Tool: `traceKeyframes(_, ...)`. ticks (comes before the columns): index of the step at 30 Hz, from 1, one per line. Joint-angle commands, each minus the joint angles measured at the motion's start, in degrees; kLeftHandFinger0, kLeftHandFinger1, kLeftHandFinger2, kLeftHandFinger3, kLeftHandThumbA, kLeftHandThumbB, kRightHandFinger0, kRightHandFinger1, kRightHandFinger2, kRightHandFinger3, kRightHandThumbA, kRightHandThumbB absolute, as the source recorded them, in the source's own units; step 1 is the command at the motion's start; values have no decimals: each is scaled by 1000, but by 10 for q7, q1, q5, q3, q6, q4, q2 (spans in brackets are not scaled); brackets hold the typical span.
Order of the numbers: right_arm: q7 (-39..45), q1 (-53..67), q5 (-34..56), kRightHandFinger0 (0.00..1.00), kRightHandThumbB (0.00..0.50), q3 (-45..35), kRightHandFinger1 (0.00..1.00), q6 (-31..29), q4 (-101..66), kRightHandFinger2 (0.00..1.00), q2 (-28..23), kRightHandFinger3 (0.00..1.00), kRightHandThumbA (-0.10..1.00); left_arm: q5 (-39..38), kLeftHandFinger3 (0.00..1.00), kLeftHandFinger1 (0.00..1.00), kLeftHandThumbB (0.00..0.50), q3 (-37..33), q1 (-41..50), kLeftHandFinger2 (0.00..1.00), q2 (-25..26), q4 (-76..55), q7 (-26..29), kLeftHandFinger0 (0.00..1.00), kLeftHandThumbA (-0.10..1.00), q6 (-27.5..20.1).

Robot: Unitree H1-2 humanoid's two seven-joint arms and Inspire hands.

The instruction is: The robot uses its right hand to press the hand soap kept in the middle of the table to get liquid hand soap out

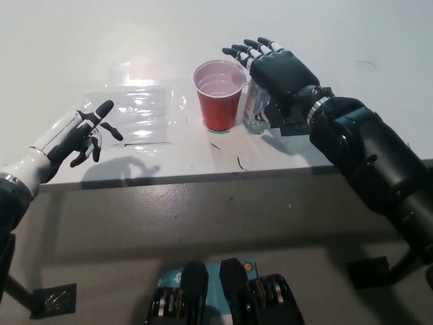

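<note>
Right robot hand (281,68) sideways at the hand soap bottle (255,108), fingers spread, gripping nothing.
Near to far: left robot hand (76,135) rests at the table (61,47) front edge on the left, fingers loosely apart, holding nothing. Clear plastic sheet (132,112) lies flat just beyond it. Red cup (218,95) stands upright mid-table; clear soap bottle sits just beside it on its right, mostly covered by the black hand. Can't tell if the palm touches the pump.
</note>
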Motion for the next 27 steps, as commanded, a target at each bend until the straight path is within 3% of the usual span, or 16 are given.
traceKeyframes(1,85,32,-12,1000,500,25,1000,40,29,1000,-13,1000,1000,0,393,25,53,9,-27,137,22,-6,-10,34,971,-23)
traceKeyframes(14,51,53,10,1000,500,22,1000,17,64,1000,20,1000,1000,3,405,27,64,9,-34,137,25,-17,-15,46,972,-3)
traceKeyframes(27,63,50,18,1000,495,8,1000,47,49,1000,40,1000,1000,11,391,27,68,3,-39,151,25,-14,-19,46,1000,-4)
